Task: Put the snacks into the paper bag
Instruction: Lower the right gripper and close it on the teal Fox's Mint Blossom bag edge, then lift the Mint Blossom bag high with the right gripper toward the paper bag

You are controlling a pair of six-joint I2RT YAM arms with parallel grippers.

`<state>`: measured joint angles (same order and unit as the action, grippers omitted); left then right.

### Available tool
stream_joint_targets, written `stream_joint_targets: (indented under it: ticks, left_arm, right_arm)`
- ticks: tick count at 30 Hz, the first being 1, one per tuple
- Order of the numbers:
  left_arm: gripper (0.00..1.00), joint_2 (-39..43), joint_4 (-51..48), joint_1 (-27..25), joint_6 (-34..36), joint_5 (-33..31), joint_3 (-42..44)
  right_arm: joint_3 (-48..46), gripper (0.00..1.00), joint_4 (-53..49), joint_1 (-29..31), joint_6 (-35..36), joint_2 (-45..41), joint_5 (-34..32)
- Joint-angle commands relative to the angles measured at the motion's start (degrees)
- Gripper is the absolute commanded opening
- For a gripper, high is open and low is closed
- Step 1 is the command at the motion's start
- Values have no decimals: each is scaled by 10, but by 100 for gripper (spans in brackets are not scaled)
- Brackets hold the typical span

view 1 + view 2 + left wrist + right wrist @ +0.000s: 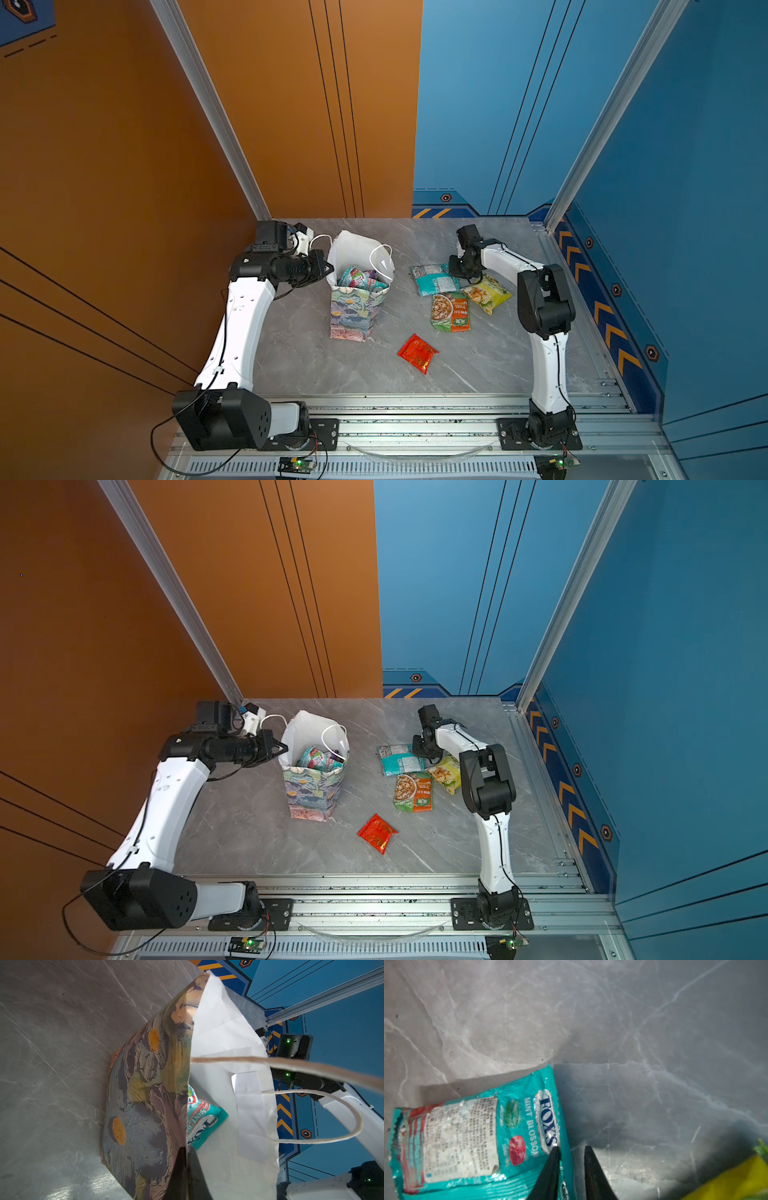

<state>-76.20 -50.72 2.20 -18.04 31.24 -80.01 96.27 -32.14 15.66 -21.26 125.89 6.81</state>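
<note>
Where it stands, the paper bag [356,313] holds candy packets [358,279].

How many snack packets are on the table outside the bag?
4. The teal packet sits farthest back, the yellow packet to its right, the green-orange packet in front of them, the red packet alone nearer the front. More are inside the paper bag, some possibly hidden.

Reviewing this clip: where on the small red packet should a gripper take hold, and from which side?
Pinch one end edge of the red packet, coming straight down from above. It lies flat on the table, turned diagonally, apart from the other packets, so a sideways approach has nothing to bite; a thin sealed edge probably lifts easiest.
</note>
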Motion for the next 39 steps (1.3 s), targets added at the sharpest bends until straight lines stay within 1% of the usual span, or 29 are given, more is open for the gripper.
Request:
stream_joint_targets:
  ticks: [1, 5, 6, 17, 18, 24, 39]
  left_arm:
    - [0, 12, 10, 3, 5, 17, 0]
    - [0, 14, 10, 3, 6, 16, 2]
    - [0, 13, 11, 3, 6, 16, 2]
    - [0, 15, 10, 3, 5, 17, 1]
    - [0, 15, 10, 3, 5, 17, 1]
    - [0, 16, 11, 2, 3, 19, 1]
    - [0, 19, 14, 1, 3, 23, 6]
  right_arm:
    - [7, 11, -7, 6, -3, 9, 25]
    - [8, 1, -1, 7, -13, 1, 42]
    - [8, 0, 1, 7, -14, -3, 47]
    - [11, 0, 11, 24, -30, -67, 74]
    - [11, 0, 11, 28, -31, -86, 74]
    - [20, 0, 18, 47, -41, -134, 83]
    - [51, 0, 20, 98, -48, -240, 73]
